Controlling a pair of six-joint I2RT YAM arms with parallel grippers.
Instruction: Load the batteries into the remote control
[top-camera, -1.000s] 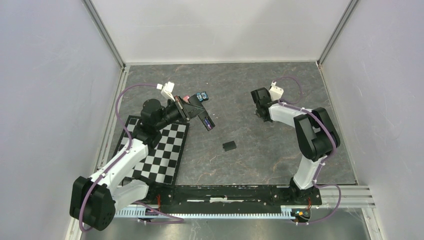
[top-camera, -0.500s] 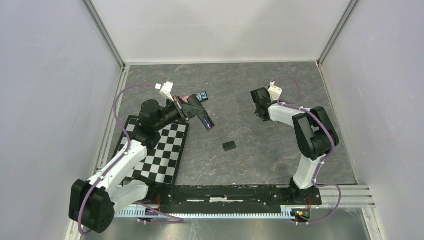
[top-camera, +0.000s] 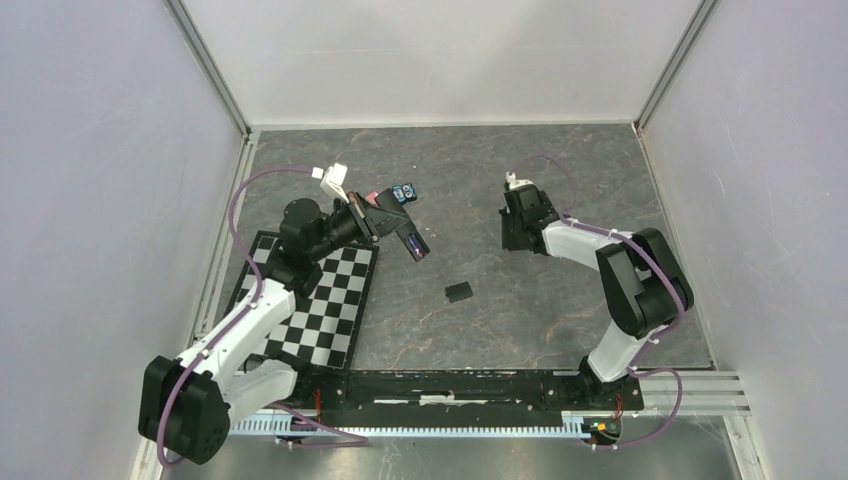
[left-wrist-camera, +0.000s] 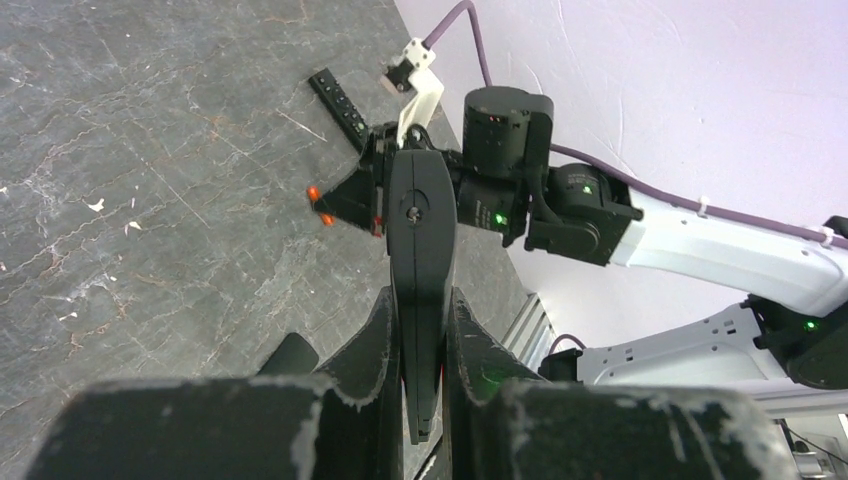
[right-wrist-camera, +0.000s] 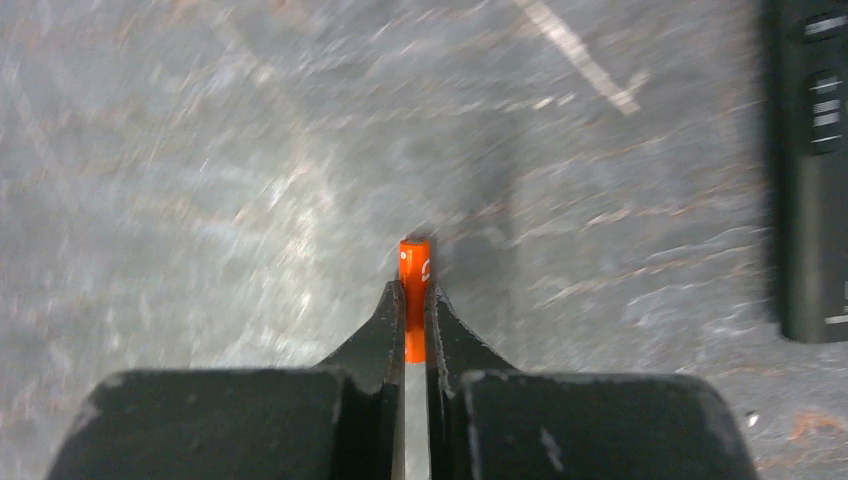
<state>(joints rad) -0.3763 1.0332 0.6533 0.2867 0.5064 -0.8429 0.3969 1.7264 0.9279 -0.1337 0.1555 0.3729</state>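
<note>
My left gripper (top-camera: 372, 222) is shut on a black remote control (top-camera: 405, 236) and holds it above the table. In the left wrist view the remote (left-wrist-camera: 422, 220) stands edge-on between the fingers (left-wrist-camera: 375, 335). A reddish spot shows at its open lower end in the top view. In the right wrist view my right gripper (right-wrist-camera: 413, 292) is shut on a slim orange battery (right-wrist-camera: 413, 262), whose tip sticks out past the fingertips over the stone floor. Seen from the top, the right gripper (top-camera: 514, 236) hangs right of the held remote, apart from it.
A second black remote (right-wrist-camera: 812, 170) lies on the floor right of the right gripper. A small black cover (top-camera: 458, 292) lies mid-table. A blue-and-black gadget (top-camera: 403, 192) sits behind the held remote. A checkerboard mat (top-camera: 320, 300) lies under the left arm. Walls close in three sides.
The right gripper has shut on the orange battery, and its wrist has turned and shifted slightly left. The left arm and its remote have not moved.
</note>
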